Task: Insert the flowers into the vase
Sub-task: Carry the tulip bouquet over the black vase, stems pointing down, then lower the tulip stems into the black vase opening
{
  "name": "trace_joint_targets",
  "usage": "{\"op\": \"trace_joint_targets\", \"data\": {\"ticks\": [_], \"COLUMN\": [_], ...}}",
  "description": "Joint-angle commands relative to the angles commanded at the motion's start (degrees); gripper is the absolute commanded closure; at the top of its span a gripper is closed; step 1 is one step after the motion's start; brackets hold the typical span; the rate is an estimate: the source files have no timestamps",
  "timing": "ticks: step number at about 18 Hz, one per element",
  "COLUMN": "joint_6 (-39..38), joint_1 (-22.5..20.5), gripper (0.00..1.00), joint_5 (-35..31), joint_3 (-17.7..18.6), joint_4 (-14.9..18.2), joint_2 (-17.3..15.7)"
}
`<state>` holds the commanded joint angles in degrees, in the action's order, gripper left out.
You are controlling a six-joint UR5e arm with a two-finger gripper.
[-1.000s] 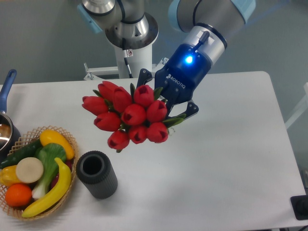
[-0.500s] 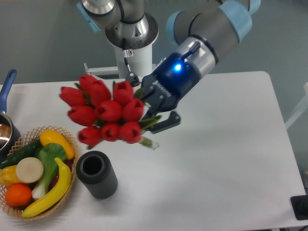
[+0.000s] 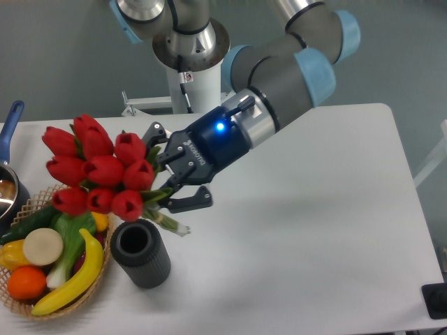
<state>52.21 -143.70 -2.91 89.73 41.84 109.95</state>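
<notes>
The flowers (image 3: 98,171), a tight bunch of red tulip buds with green stems, hang in the air over the left of the table, buds pointing left. My gripper (image 3: 171,171) is shut on their stems from the right, its body glowing blue. A green stem end (image 3: 167,223) pokes out down and to the right below the fingers. The vase (image 3: 140,252), a dark ribbed cylinder, stands upright and empty on the table just below and slightly right of the bunch. The stems are apart from the vase rim.
A wicker basket (image 3: 105,209) of fruit and vegetables sits at the left edge, touching the vase's left side and partly under the buds. A pot with a blue handle (image 3: 10,125) is at the far left. The robot base (image 3: 188,49) stands behind.
The gripper has swung left with the flowers, tilting the bunch more horizontal. The buds now hang over the basket and the stem end is close above the vase.
</notes>
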Motion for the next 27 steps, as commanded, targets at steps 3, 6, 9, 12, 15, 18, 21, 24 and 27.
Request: {"op": "trace_joint_targets", "data": {"ticks": [3,6,9,12,15,18,21,24,27], "joint_6": [0.0,4.2,6.4,6.5,8.8,10.2,10.2,10.5,10.6], "joint_1": [0.0,0.1,0.2,0.7,1.4,2.1,2.3,2.4,2.4], "gripper": [0.60,0.60,0.60,0.60,0.60,0.60,0.60,0.60,0.60], "joint_5": [0.6,4.4,7.3,7.3,7.5,7.8,7.8,7.7,7.7], "joint_3": [1.1,4.8,5.5,5.7,6.2,5.5,5.5,6.3,6.3], "joint_4": [0.0,0.0,0.1,0.1,0.1,0.1,0.1,0.1,0.1], "joint_2": [0.0,0.0,0.0,0.3,1.0,2.5,2.5,2.9,3.2]}}
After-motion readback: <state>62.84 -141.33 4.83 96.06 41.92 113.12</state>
